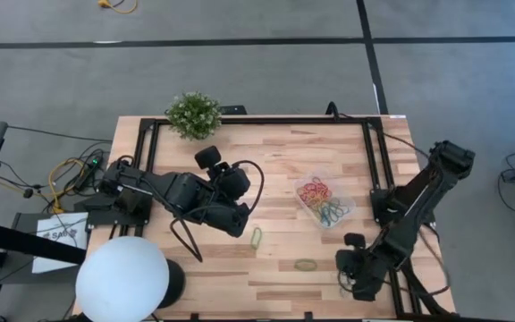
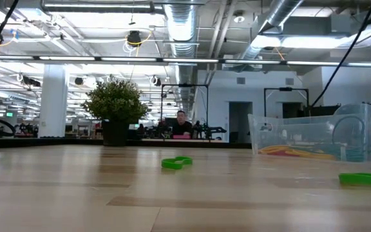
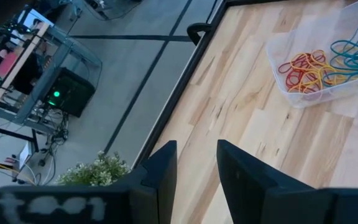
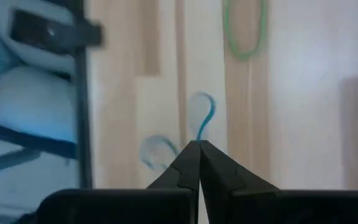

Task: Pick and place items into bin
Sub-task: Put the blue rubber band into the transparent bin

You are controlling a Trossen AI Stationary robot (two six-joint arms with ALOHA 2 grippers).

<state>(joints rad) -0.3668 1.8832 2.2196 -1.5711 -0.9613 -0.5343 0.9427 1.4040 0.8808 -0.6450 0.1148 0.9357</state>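
The bin [image 1: 325, 202] is a clear, shallow tray right of the table's middle, with several red, yellow, orange and blue rubber bands in it [image 3: 309, 67]. In the low view the bin [image 2: 317, 135] stands at the right. One green band [image 1: 257, 237] lies flat on the wood near the centre, and another [image 1: 306, 265] lies nearer the near edge. My right gripper [image 4: 197, 149] is near the table's near right corner [image 1: 342, 271], shut on a blue band. My left gripper [image 3: 196, 168] hangs open above the table's middle [image 1: 242, 219], left of the bin, touching nothing. My right gripper pinches a thin blue rubber band between its two fingertips. A loop of the band [image 4: 205, 119] sticks out past the tips, and another blurred loop [image 4: 157, 149] shows beside them. Whether the band is clear of the wood cannot be told.
A small potted plant [image 1: 193, 114] stands at the far edge, left of centre. A black frame [image 1: 266, 119] runs along the far and side edges. A white globe lamp [image 1: 122, 279] sits at the near left corner. Beyond the table a person [image 2: 182, 124] sits in the room.
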